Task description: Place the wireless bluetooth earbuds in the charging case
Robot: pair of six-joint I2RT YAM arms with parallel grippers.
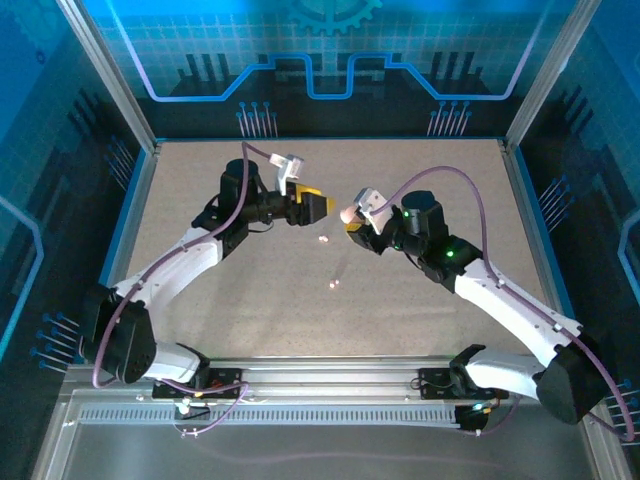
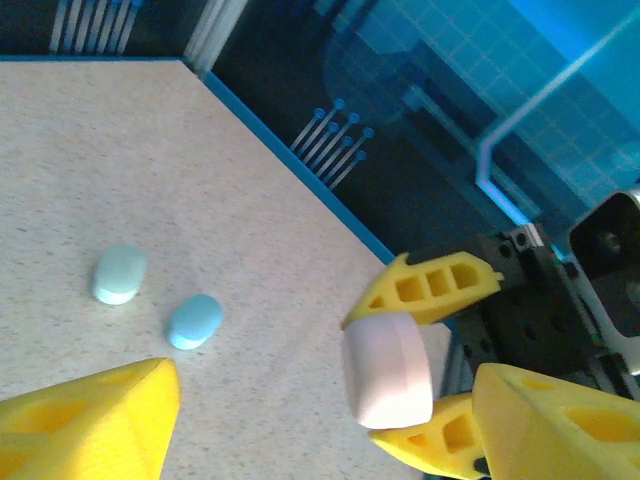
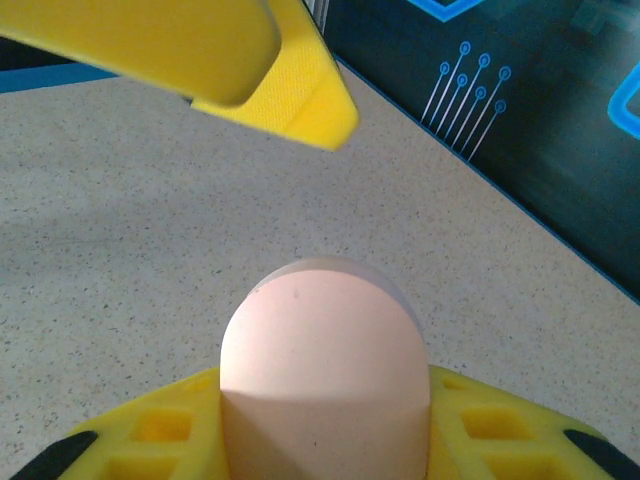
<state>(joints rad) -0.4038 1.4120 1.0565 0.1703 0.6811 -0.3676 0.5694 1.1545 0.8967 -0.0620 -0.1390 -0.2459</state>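
At the middle of the overhead frame, above the speckled beige bench (image 1: 430, 300), the two arms meet nose to nose: the left gripper (image 1: 318, 205) with its yellow fingers points right, and the right gripper (image 1: 352, 220) points left, just beside it. The right jaws are closed on a pale pink pebble-shaped charging case (image 1: 348, 212), held clear of the bench. Below this pair in the same frame, one tiny pale earbud (image 1: 322, 239) lies on the bench, and a second tiny pale earbud (image 1: 333, 284) lies lower down, well apart from both grippers. The left wrist view brings detail the overhead one lacks: the left jaws stand open, their yellow fingertips (image 2: 140, 400) wide apart at the lower corners, with the pink case (image 2: 388, 370) pinched between the right gripper's slotted yellow fingers in the gap ahead, touching neither left finger. At centre left of that frame two rounded pieces rest on the bench near each other, a pale teal piece (image 2: 120, 273) and a light blue piece (image 2: 195, 320); whether they are earbuds I cannot tell. From the right wrist, the case (image 3: 325, 370) bulges up at lower centre, yellow finger on either side, with both left fingers (image 3: 250, 60) hanging across the upper left.
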